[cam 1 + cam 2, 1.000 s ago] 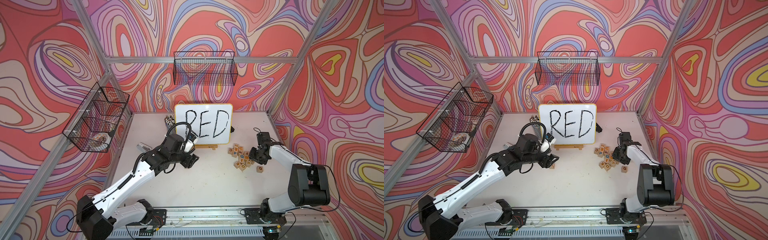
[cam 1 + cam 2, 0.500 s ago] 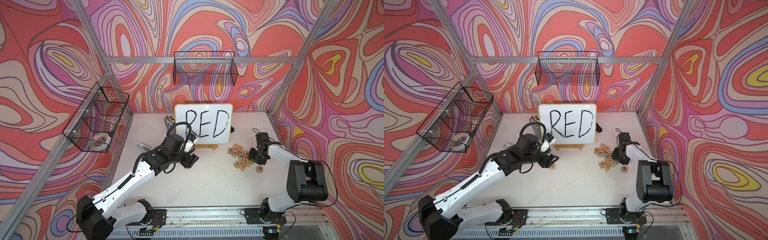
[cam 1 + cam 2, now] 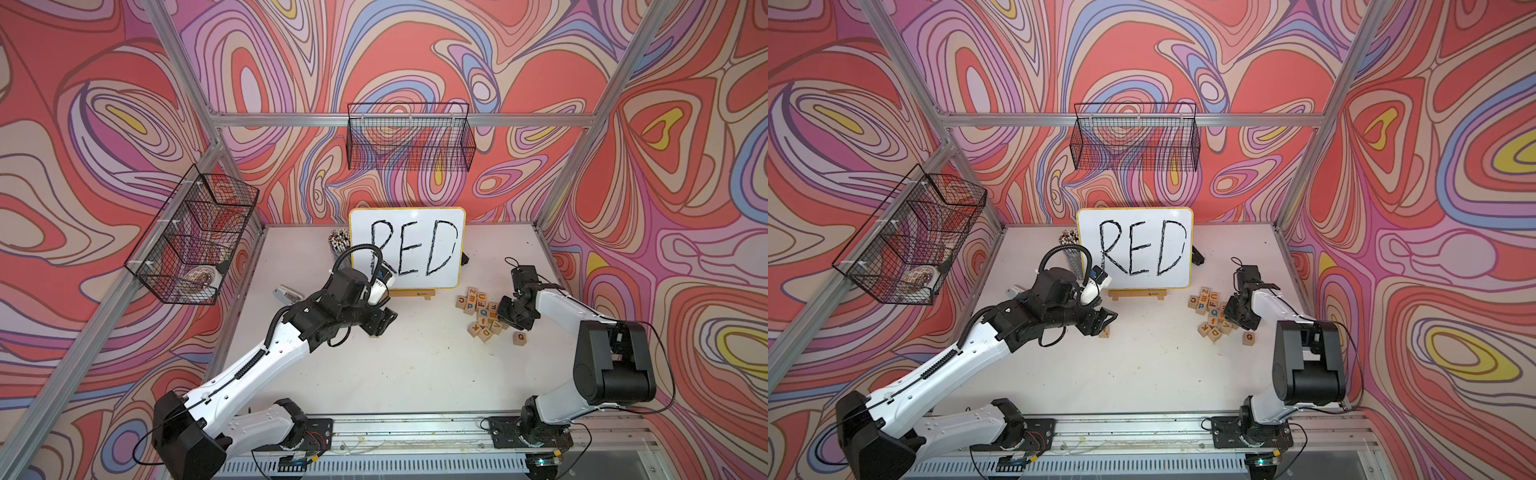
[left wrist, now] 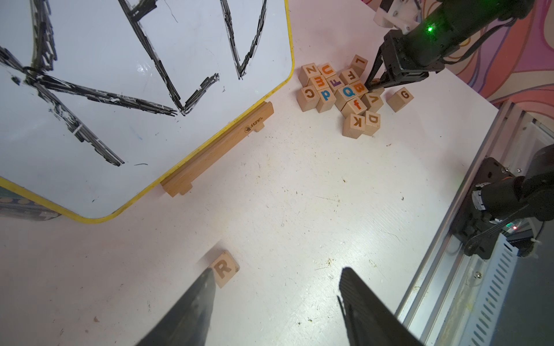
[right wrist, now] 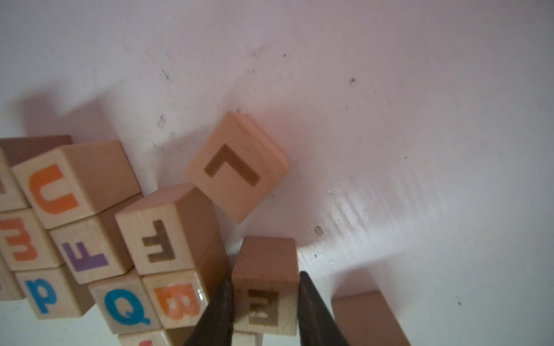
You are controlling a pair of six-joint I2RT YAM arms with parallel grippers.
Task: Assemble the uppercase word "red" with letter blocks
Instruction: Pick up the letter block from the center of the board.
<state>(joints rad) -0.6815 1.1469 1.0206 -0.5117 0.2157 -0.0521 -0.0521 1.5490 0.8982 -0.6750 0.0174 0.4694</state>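
Shows left gripper [image 4: 275,269], jaws parted and empty, over R block [image 4: 223,268] on table [image 4: 299,194], at 9 o'clock of pile [image 3: 482,309]. Shows right gripper [image 5: 265,277], jaws clamped on E block [image 5: 265,259] at pile's 3 o'clock edge. Risks dragging adjacent B block [image 5: 177,301] along on lift, through jaw friction.

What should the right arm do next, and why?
Probably lift straight up: the right end effector is shut on the E block, with the B block close beside it in the pile; the R block lies alone before the whiteboard.
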